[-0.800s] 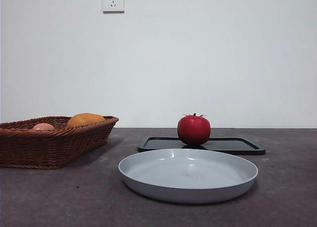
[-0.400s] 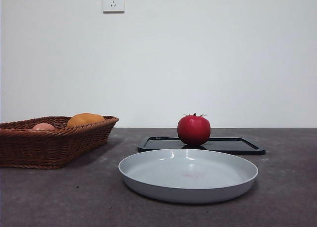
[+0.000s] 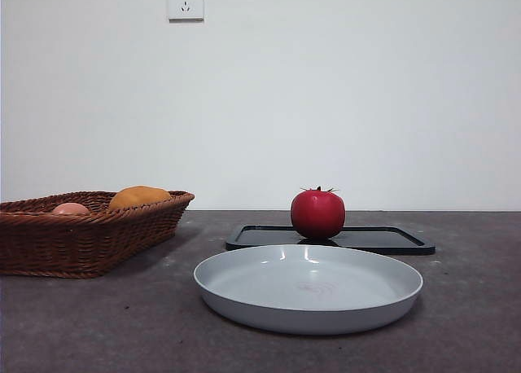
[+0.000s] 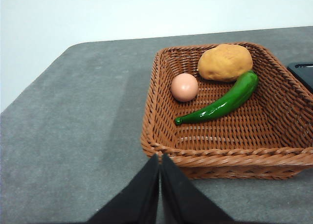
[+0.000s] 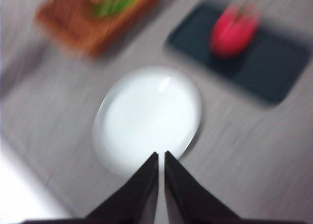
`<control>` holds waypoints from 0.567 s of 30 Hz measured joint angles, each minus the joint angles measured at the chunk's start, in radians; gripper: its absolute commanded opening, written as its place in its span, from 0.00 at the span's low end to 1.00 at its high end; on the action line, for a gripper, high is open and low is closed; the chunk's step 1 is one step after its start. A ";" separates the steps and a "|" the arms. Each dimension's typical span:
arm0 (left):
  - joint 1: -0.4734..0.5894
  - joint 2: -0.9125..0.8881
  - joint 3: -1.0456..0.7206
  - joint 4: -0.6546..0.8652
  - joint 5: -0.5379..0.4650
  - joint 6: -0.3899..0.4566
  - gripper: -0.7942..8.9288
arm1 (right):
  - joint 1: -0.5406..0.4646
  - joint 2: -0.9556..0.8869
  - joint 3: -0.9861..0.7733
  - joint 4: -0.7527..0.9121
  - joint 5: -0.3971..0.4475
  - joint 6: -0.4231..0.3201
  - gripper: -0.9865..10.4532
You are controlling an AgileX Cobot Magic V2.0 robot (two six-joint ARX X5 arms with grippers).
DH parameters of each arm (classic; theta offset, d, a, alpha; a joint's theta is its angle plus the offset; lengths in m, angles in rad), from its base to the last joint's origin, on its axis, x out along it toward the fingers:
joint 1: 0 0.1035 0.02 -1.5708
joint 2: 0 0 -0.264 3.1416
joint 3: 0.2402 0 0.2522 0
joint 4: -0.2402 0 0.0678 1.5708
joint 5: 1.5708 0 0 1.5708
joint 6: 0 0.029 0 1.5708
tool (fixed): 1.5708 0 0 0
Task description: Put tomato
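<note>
The tomato (image 3: 317, 213), round, glossy red with a small green stem, sits on a flat black tray (image 3: 383, 239) behind a grey plate (image 3: 308, 287). In the blurred right wrist view the tomato (image 5: 234, 31) rests on the black tray (image 5: 269, 67) beyond the plate (image 5: 146, 117). My right gripper (image 5: 161, 158) is shut and empty, high up, short of the plate on its near side. My left gripper (image 4: 160, 160) is shut and empty, just in front of the wicker basket (image 4: 230, 158). Neither gripper shows in the front view.
The wicker basket (image 3: 73, 234) at the left holds an orange-yellow fruit (image 4: 225, 61), a small pale pink fruit (image 4: 184, 86) and a green pepper (image 4: 220, 105). A wall socket (image 3: 186, 0) is on the white wall behind.
The things stand the same in the front view. Only the whole picture has shifted very slightly.
</note>
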 measured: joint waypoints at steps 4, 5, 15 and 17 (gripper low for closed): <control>0.000 0.000 0.000 0.000 0.000 0.000 0.09 | -0.154 -0.150 -0.160 0.257 -0.037 0.001 0.10; 0.000 0.000 0.000 0.000 0.000 0.000 0.09 | -0.195 -0.199 -0.224 0.328 -0.037 0.001 0.10; 0.000 0.000 0.000 0.000 0.000 0.000 0.09 | -0.349 -0.486 -0.708 0.752 0.045 0.018 0.10; 0.000 0.000 0.000 0.000 0.000 0.000 0.09 | -0.351 -0.528 -0.772 0.807 0.071 0.026 0.10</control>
